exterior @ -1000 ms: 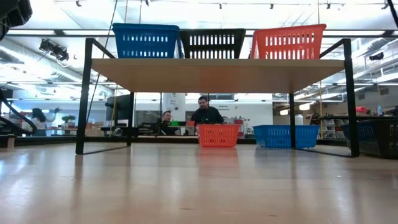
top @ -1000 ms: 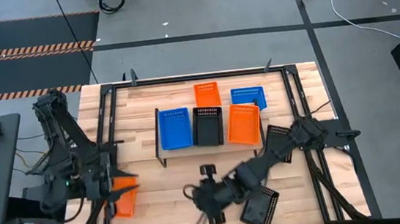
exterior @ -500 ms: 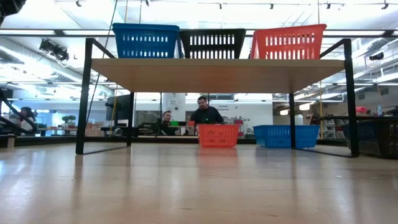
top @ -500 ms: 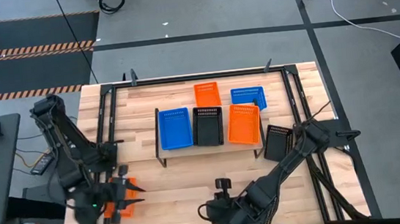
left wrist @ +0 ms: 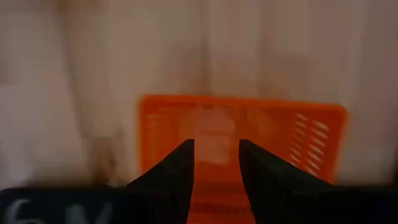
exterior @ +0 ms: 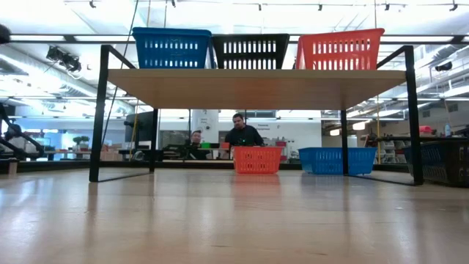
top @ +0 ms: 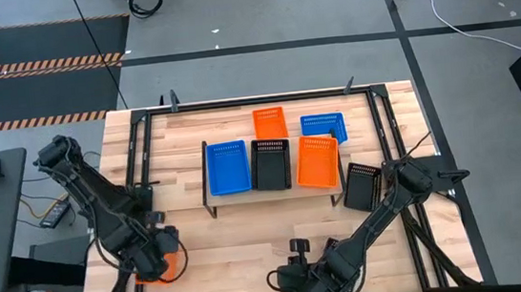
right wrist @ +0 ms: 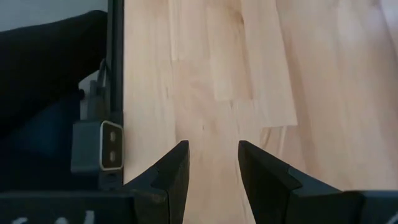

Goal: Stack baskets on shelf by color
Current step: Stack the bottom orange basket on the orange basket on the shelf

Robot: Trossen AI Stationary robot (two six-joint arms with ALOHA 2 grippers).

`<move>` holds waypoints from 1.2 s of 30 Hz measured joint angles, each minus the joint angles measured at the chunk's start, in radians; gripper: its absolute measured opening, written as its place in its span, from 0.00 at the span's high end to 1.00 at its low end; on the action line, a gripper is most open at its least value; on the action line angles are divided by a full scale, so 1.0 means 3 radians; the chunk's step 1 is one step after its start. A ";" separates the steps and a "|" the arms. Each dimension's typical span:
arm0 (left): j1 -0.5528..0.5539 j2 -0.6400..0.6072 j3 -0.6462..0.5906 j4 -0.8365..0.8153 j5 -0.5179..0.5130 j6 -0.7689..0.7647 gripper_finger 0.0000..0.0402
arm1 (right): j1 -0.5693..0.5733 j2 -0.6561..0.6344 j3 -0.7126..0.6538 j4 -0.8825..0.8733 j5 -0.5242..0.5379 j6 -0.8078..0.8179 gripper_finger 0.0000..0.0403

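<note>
Meanwhile, the left gripper (left wrist: 214, 171), jaws apart and empty, hovers over an orange basket (left wrist: 242, 134); grasping it seems next, while the right gripper (right wrist: 211, 171) waits, jaws parted.

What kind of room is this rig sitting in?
Probably a large open lab or workshop: the low view shows ceiling light strips, people seated at desks far behind the shelf, and the high view shows hazard-striped floor matting.

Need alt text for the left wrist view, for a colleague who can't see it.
The left end effector hovers over an orange basket on the wooden table, its two dark fingers apart with nothing between them. The picture is blurry.
</note>
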 joint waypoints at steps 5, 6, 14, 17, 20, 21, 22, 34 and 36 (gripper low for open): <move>-0.0249 0.0147 0.0000 0.0254 0.0334 -0.0041 0.67 | 0.0051 0.0001 -0.0045 -0.0004 -0.0002 0.0044 0.64; -0.0300 0.0182 0.0001 0.0336 0.0381 -0.0108 0.67 | 0.0058 0.0000 -0.0044 0.0005 0.0001 0.0045 0.64; -0.0699 0.0444 0.0000 0.0919 0.0463 -0.0677 0.66 | 0.0065 0.0000 -0.0042 0.0006 0.0001 0.0046 0.64; -0.0739 0.0557 0.0000 0.0910 0.0421 -0.0772 0.63 | 0.0065 0.0001 -0.0042 0.0024 0.0006 0.0047 0.64; -0.0738 0.0689 0.0000 0.0924 0.0411 -0.0774 0.60 | 0.0065 0.0000 -0.0042 0.0056 0.0015 0.0047 0.64; -0.0738 0.0732 0.0000 0.0935 0.0411 -0.0774 0.58 | 0.0065 0.0000 -0.0041 0.0067 0.0015 0.0047 0.64; -0.0738 0.0770 0.0000 0.0947 0.0411 -0.0775 0.57 | 0.0065 0.0000 -0.0041 0.0068 0.0015 0.0056 0.64; -0.0694 0.1013 -0.0003 0.1008 0.0400 -0.0813 0.50 | 0.0079 0.0001 -0.0040 0.0080 0.0016 0.0072 0.64; -0.0694 0.1039 -0.0004 0.1017 0.0400 -0.0802 0.54 | 0.0080 0.0000 -0.0038 0.0081 0.0016 0.0072 0.64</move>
